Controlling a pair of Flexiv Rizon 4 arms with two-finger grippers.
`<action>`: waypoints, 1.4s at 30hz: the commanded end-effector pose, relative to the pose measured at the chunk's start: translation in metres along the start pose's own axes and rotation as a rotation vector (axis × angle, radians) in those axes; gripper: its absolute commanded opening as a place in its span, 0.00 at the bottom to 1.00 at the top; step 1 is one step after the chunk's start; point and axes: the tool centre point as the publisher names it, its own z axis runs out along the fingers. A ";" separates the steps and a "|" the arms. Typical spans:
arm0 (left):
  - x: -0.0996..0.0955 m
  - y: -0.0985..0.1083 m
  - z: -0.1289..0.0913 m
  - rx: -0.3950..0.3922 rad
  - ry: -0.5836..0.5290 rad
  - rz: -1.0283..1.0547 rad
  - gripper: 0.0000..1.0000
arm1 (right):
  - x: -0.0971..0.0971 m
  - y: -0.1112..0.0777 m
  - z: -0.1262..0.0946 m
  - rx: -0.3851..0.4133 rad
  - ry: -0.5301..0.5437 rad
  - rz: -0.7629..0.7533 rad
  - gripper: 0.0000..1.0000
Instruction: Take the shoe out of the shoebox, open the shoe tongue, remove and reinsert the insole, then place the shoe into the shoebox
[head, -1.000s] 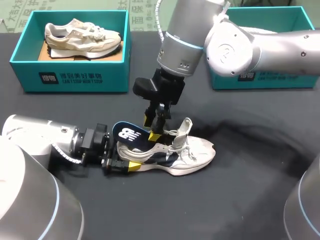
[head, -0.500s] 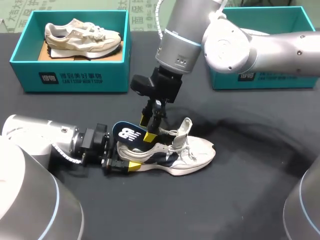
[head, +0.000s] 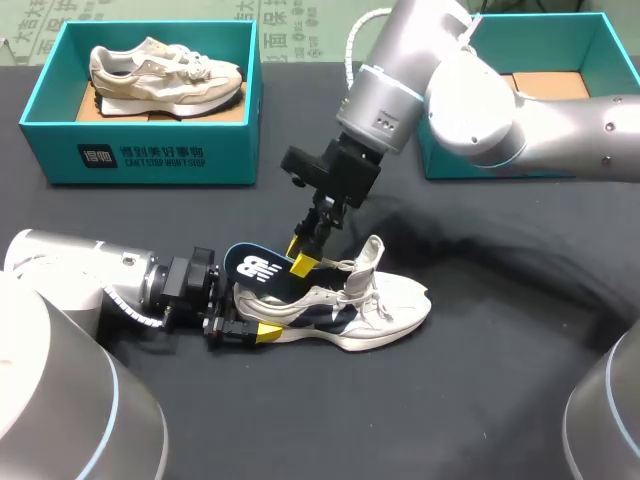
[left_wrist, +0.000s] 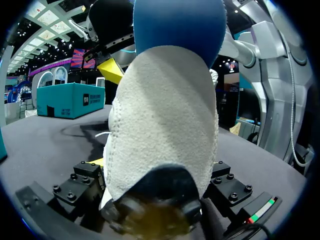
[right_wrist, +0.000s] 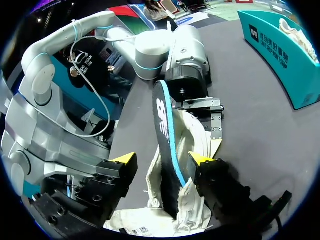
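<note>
A white shoe stands on its sole on the black table. My left gripper is shut on its heel, which fills the left wrist view between the fingers. A dark blue insole sticks up out of the shoe's heel end. The shoe's tongue stands pulled up. My right gripper hangs tilted over the shoe. It is open, with the insole between its yellow fingertips and a gap on one side.
A teal shoebox at the back left holds another beige shoe. A second teal shoebox stands at the back right, behind my right arm. My left arm lies low along the table to the left of the shoe.
My right arm has swung to the right and its wrist has tilted, while the fingertips stayed at the insole. The shoe, the insole and my left gripper have not moved.
</note>
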 end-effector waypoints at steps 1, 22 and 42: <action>0.000 0.001 0.000 -0.001 -0.001 -0.001 0.00 | -0.007 0.002 0.006 -0.004 0.037 0.008 0.58; 0.000 0.001 0.000 -0.001 -0.001 -0.001 0.00 | -0.003 0.001 0.025 -0.046 0.113 0.032 0.37; 0.000 0.001 0.000 -0.001 -0.001 -0.001 0.00 | 0.005 0.029 0.016 -0.085 0.138 -0.061 0.00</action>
